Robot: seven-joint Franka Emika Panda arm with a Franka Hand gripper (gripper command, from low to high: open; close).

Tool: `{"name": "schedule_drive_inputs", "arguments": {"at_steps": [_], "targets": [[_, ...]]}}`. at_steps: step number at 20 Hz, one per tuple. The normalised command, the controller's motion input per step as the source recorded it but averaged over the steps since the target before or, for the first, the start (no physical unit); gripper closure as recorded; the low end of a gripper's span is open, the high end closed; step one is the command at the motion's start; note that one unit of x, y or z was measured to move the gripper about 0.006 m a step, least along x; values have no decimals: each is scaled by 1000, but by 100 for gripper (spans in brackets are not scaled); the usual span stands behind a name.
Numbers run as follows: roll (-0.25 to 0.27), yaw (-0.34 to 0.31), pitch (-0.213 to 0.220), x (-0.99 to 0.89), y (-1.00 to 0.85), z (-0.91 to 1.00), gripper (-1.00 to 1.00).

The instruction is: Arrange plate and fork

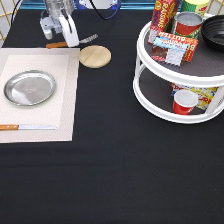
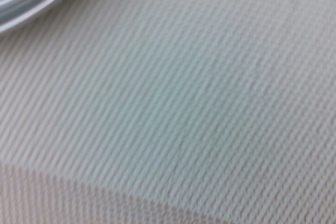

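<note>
The silver plate (image 1: pixel 30 88) lies on the left part of a pale placemat (image 1: pixel 67 100) at the exterior view's left. The fork (image 1: pixel 75 41), with an orange-brown handle and silver tines, is held in my gripper above the black table. My gripper (image 1: pixel 59 40) is closed on the fork. The wrist view shows the placemat's weave (image 2: pixel 187 125) and a sliver of the plate's rim (image 2: pixel 19 12).
A wooden-handled knife (image 1: pixel 25 127) lies along the placemat's lower edge. A round wooden coaster (image 1: pixel 95 56) sits right of the fork. A white two-tier turntable (image 1: pixel 150 95) with cans, boxes and a red cup stands at the right.
</note>
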Motion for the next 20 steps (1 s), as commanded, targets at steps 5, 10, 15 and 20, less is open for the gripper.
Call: {"name": "schedule_drive_inputs", "arguments": {"at_steps": [5, 10, 15, 20], "targets": [[-24, -167, 24, 91, -470, 21, 100], [-21, -23, 13, 88, -838, 2, 100], [-6, 0, 7, 192, -952, 1, 100], [0, 29, 13, 374, -909, 0, 100]]}}
